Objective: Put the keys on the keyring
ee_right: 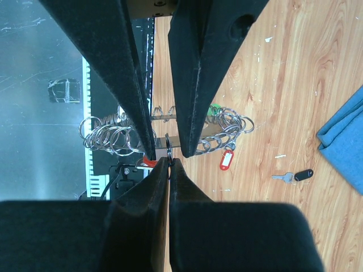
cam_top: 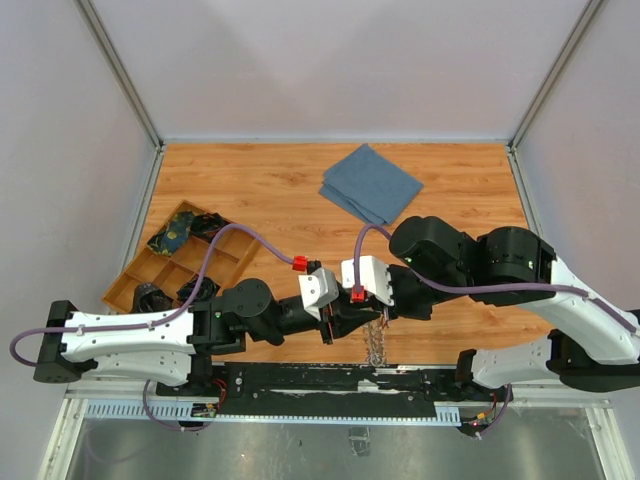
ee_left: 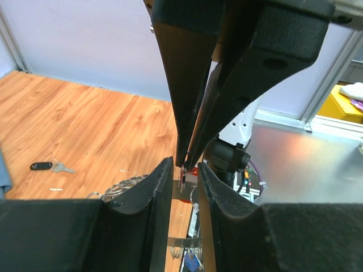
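Note:
In the right wrist view my right gripper (ee_right: 169,161) is shut on a small metal ring (ee_right: 169,146), edge-on at its tips. My left gripper (ee_left: 184,169) stands open, one finger on each side of that ring, with a gap on both sides. Below them the keyring (ee_right: 108,136), a metal rack hung with silvery loops, stands at the table's near edge (cam_top: 375,345). A red tag (ee_right: 226,160) and a blue tag (ee_left: 193,262) hang on the keyring. One key with a black head (ee_right: 296,176) lies loose on the wood. I cannot tell whether the held ring joins the keyring.
A folded blue cloth (cam_top: 370,183) lies at the back middle. A wooden compartment tray (cam_top: 232,262) holding dark items stands at the left. The black mounting rail (cam_top: 300,380) runs along the near edge under both arms.

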### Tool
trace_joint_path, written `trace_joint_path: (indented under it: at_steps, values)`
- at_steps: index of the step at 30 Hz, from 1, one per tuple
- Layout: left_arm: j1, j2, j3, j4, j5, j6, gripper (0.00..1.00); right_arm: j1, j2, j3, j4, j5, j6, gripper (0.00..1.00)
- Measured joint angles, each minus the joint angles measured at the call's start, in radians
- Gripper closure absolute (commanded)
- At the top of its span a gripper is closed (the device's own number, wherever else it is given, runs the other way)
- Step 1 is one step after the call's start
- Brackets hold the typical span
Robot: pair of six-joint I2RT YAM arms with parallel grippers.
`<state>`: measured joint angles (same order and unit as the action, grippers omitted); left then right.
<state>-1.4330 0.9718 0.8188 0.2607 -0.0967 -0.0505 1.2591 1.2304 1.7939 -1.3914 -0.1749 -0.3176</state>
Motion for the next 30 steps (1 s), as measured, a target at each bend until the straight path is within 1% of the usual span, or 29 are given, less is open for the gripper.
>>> trace_joint_path:
  at_steps: [2, 5, 8, 10, 11, 19, 20, 21, 24, 26, 30]
  values:
    - [0.0, 0.006, 0.0, 0.0, 0.003, -0.002, 0.73, 0.0, -0.004, 0.0, 0.003, 0.0, 0.0, 1.0]
    - [0.0, 0.019, 0.0, 0.0, 0.005, -0.003, 0.77, 0.0, -0.008, -0.004, 0.006, 0.0, 0.0, 1.0]
    - [0.0, 0.029, 0.0, 0.0, 0.006, -0.004, 0.88, 0.0, -0.009, -0.006, 0.005, 0.0, 0.001, 1.0]
    - [-0.001, 0.03, 0.0, -0.001, 0.011, -0.007, 0.98, 0.0, -0.011, -0.009, 0.005, 0.0, 0.001, 1.0]
    - [-0.001, 0.03, 0.0, -0.002, 0.011, -0.005, 0.99, 0.0, -0.013, -0.01, 0.005, -0.002, 0.001, 1.0]
    - [-0.002, 0.031, 0.0, 0.001, 0.013, -0.007, 1.0, 0.0, -0.027, -0.018, 0.012, -0.002, 0.004, 0.99]
    - [-0.002, 0.031, 0.0, 0.001, 0.013, -0.007, 1.0, 0.0, -0.028, -0.018, 0.014, -0.002, 0.005, 0.97]
    - [-0.002, 0.031, 0.0, 0.002, 0.013, -0.007, 1.0, 0.0, -0.03, -0.019, 0.015, -0.003, 0.006, 0.93]
    - [-0.002, 0.029, 0.0, 0.002, 0.011, -0.008, 0.99, 0.0, -0.04, -0.024, 0.026, -0.002, 0.012, 0.84]
    - [-0.002, 0.029, 0.0, -0.016, 0.003, -0.011, 0.99, 0.0, -0.059, -0.026, 0.046, 0.003, 0.021, 0.8]
    - [-0.002, 0.018, -0.002, -0.031, -0.011, -0.012, 1.0, 0.0, -0.135, -0.053, 0.103, 0.05, 0.054, 0.71]
